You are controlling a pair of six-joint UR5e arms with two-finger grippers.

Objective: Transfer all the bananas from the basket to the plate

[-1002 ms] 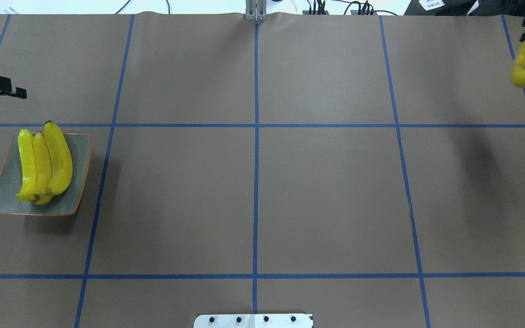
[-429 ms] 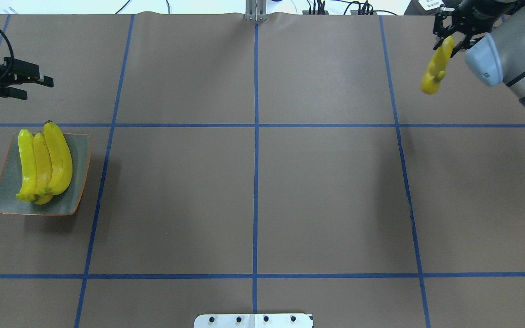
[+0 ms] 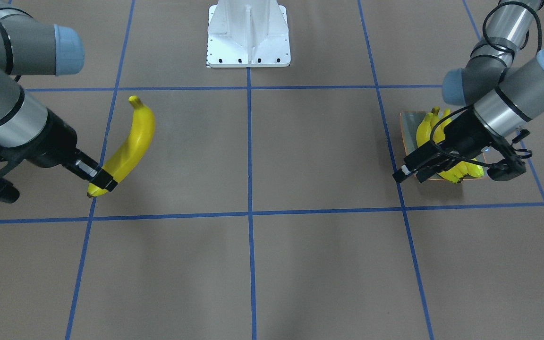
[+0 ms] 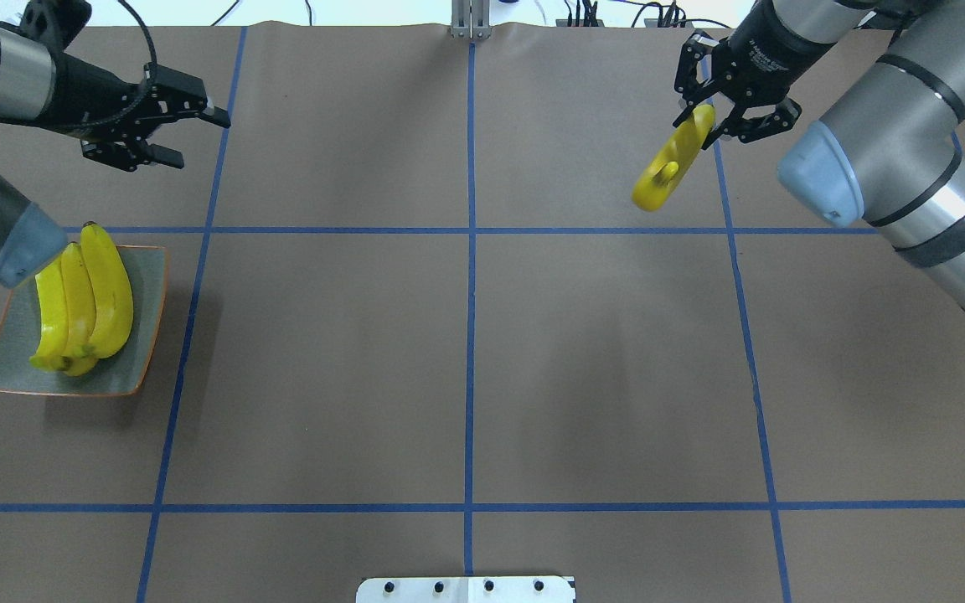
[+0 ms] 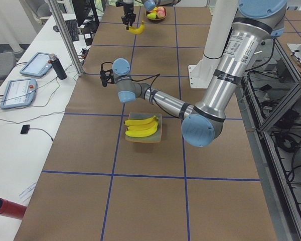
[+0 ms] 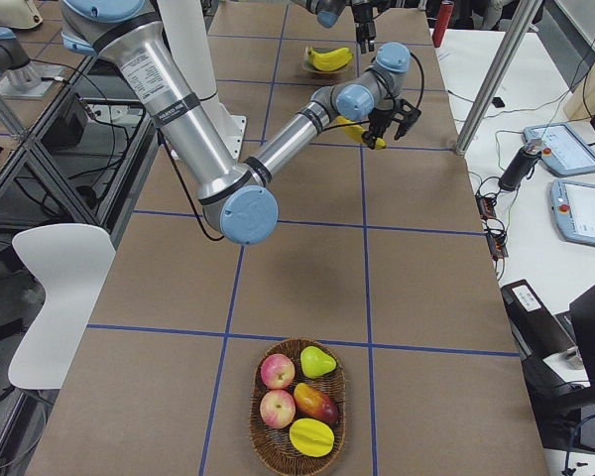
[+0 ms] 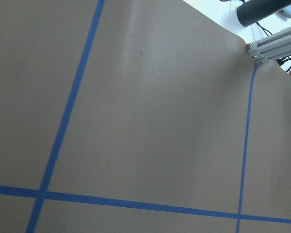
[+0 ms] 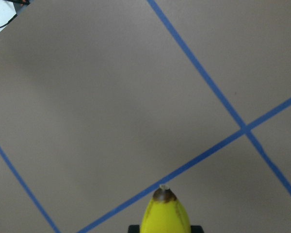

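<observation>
**Right gripper** (image 4: 704, 117): closed on the held banana (image 4: 668, 161), clear of the table (image 4: 466, 368). The jaws clamp the fruit close to its dark-tipped end. The rest of the body extends away from the fingers, stem end free, toward the robot's side of the table.

**Handling, as judged:** the skin is glossy and the section tapers at the clamped end, so the hold is likely prone to slip or to pivot in the jaws. The fruit looks light and stiff, and its free length acts as a lever. A hold nearer mid-body, across the narrow thickness, would be more stable. With the present hold, lower it gently and keep wrist turns slow.

**Outward from this gripper:** the plate (image 4: 147, 276) lies well apart, across the table on the robot's left. Three bananas (image 4: 80, 301) lie on it side by side, touching, leaving a bare strip on the side facing the gripper.

**Left gripper** (image 4: 198, 138): jaws spread, holding nothing, near the plate on its far side.

**Basket** (image 6: 263, 446): well apart from the right gripper, at the table's right end. No banana shows in it, only other fruit.
</observation>
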